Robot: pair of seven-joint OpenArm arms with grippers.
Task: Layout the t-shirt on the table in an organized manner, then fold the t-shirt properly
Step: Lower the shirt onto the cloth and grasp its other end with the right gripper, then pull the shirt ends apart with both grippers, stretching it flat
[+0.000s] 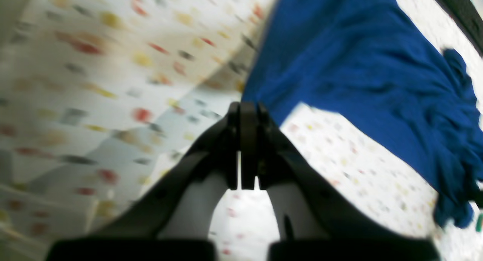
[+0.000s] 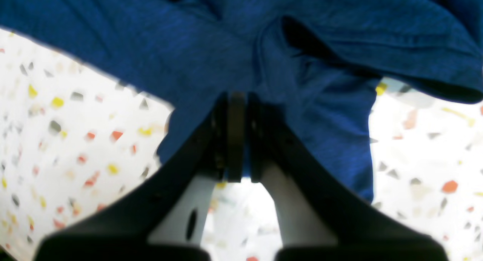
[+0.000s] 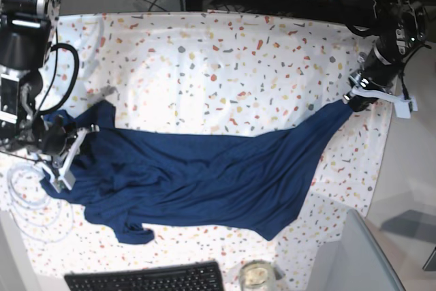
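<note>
**Uneven pull could skew the t-shirt [image 3: 184, 175]**

In the base view, the t-shirt spreads from 9 o'clock across the tabletop [image 3: 225, 66], one corner raised toward 3 o'clock. The left tool [image 1: 249, 106] pinches that corner; the right tool [image 2: 243, 100] is closed over bunched cloth, its hold unclear. Pulling with a shallow grip could slip or deepen creases. Sweeping toward 6 o'clock risks the keyboard [image 3: 146, 281] and jar [image 3: 257, 278]. The edge lies close at 3 o'clock; 12 o'clock offers open room.
</note>
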